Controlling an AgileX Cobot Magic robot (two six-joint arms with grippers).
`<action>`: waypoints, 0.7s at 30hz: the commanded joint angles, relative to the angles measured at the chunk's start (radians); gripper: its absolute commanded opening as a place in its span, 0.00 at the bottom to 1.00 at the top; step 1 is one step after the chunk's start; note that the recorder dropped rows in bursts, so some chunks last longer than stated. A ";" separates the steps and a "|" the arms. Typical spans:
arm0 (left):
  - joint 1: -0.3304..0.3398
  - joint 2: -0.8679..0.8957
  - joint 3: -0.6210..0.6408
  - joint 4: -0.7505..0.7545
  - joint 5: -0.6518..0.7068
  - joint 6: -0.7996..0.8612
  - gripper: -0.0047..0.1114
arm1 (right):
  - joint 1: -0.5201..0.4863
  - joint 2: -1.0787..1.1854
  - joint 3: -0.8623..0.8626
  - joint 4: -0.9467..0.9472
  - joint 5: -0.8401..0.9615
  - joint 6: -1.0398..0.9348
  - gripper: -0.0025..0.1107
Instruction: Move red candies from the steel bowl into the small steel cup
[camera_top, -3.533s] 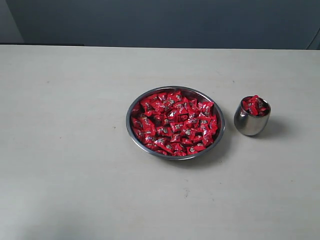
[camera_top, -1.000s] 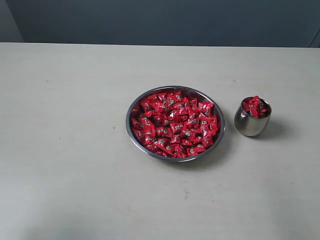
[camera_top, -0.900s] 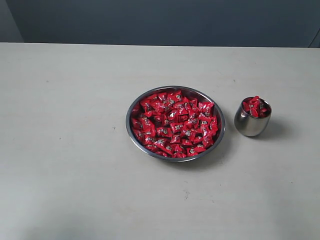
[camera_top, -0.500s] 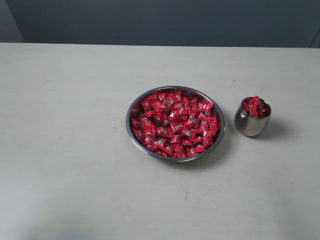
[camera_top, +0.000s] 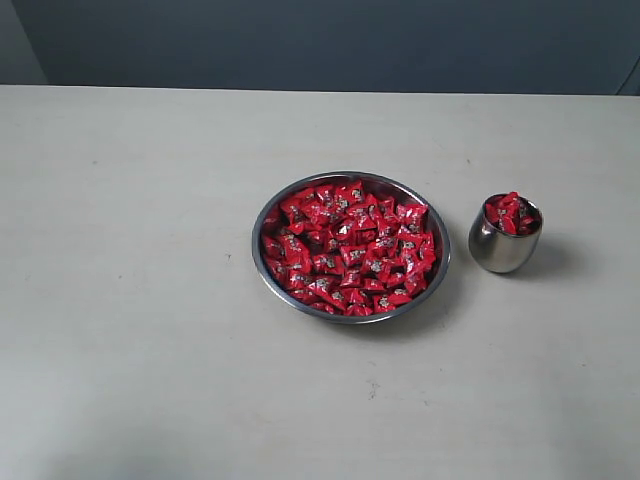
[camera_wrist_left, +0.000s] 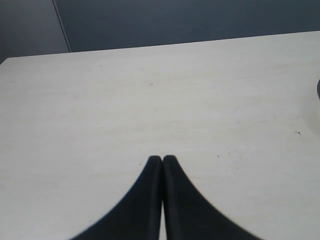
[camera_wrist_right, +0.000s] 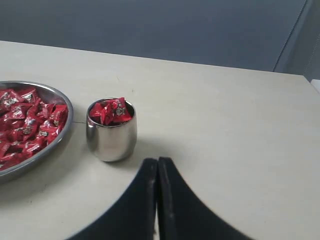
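Note:
The steel bowl (camera_top: 268, 277) sits mid-table, heaped with red candies (camera_top: 347, 246). To its right stands the small steel cup (camera_top: 503, 248), filled to the brim with red candies (camera_top: 511, 212). Neither arm shows in the exterior view. In the right wrist view the right gripper (camera_wrist_right: 157, 160) is shut with nothing between its black fingers; the cup (camera_wrist_right: 111, 138) stands just ahead of the tips and the bowl's rim (camera_wrist_right: 64, 131) lies beside it. In the left wrist view the left gripper (camera_wrist_left: 162, 158) is shut and empty over bare tabletop.
The pale table (camera_top: 130, 300) ends at a far edge against a dark blue wall (camera_top: 320, 40). A dark curved edge (camera_wrist_left: 318, 89) shows at the border of the left wrist view.

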 joint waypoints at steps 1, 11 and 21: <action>-0.008 -0.005 -0.008 0.002 -0.005 -0.002 0.04 | -0.004 -0.006 0.004 -0.001 -0.007 -0.004 0.02; -0.008 -0.005 -0.008 0.002 -0.005 -0.002 0.04 | -0.004 -0.006 0.004 -0.001 -0.004 -0.004 0.02; -0.008 -0.005 -0.008 0.002 -0.005 -0.002 0.04 | -0.060 -0.006 0.004 0.019 -0.006 -0.030 0.02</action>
